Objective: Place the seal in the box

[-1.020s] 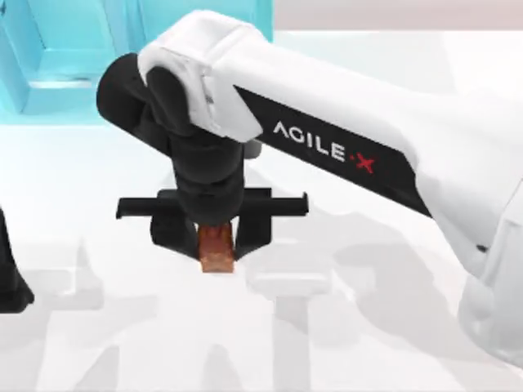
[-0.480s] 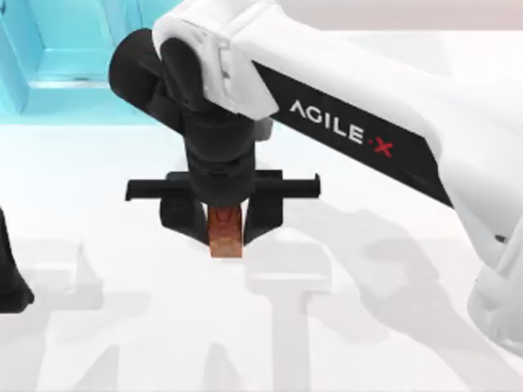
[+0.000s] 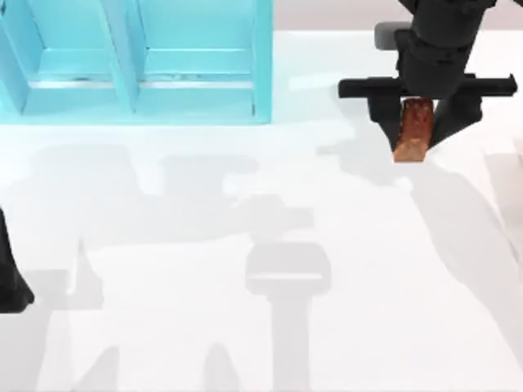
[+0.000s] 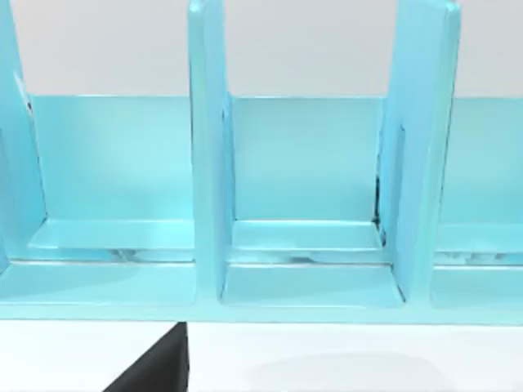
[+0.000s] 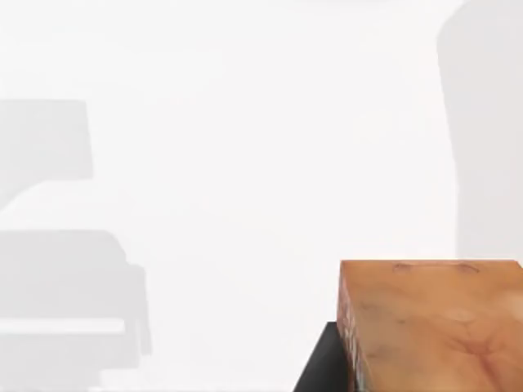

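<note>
My right gripper point(image 3: 414, 131) hangs at the top right of the top view, shut on the seal point(image 3: 413, 130), a small red-brown speckled block that sticks out below the black fingers. Its tan end point(image 5: 433, 327) looms large in the right wrist view, above bare white table. The box point(image 3: 139, 61) is a light blue divided container at the top left of the top view, well to the left of the seal; its open compartments point(image 4: 306, 188) face the left wrist camera. My left arm point(image 3: 10, 278) is parked at the left edge.
White tabletop point(image 3: 245, 327) spreads across the middle and front, crossed by grey shadows of the arms. The box's upright blue dividers point(image 4: 208, 147) separate its compartments.
The right arm has swung from the table's middle left to the top right, carrying the seal with it. The box, earlier covered by the arm, is now in full sight.
</note>
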{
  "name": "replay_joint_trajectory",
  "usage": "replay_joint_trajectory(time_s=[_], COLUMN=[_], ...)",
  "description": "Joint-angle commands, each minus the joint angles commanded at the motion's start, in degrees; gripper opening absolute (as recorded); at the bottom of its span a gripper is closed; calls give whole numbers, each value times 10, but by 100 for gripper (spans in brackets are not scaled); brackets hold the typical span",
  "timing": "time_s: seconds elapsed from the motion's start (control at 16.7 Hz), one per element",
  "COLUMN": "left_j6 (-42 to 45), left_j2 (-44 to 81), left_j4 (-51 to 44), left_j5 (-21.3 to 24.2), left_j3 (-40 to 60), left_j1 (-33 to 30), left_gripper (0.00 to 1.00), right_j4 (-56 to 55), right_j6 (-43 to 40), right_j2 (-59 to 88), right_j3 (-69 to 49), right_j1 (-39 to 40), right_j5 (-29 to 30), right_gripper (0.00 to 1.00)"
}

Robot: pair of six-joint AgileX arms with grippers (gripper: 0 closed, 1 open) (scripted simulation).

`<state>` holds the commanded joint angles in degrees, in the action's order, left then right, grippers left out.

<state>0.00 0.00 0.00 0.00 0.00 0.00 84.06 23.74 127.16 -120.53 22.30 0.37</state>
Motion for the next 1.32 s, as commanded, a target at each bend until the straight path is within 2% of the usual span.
replay_joint_trajectory(time_s=[0.36, 0.6, 0.78, 1.08, 1.32], left_j6=[0, 0, 0, 0, 0], left_j2=[0, 0, 0, 0, 0], left_j4=[0, 0, 0, 0, 0], left_j5=[0, 0, 0, 0, 0], left_j3=[0, 0, 0, 0, 0], left_j1=[0, 0, 0, 0, 0], left_gripper=[100, 100, 100, 100, 100], right_j4=[-29, -49, -57, -58, -120], right_j6=[-308, -445, -484, -484, -482], right_j2=[-118, -186, -210, -208, -207], right_j3=[151, 232, 259, 261, 316], right_j1=[-303, -439, -478, -477, -478], right_j5=[1, -1, -3, -2, -3], right_gripper=[0, 0, 0, 0, 0])
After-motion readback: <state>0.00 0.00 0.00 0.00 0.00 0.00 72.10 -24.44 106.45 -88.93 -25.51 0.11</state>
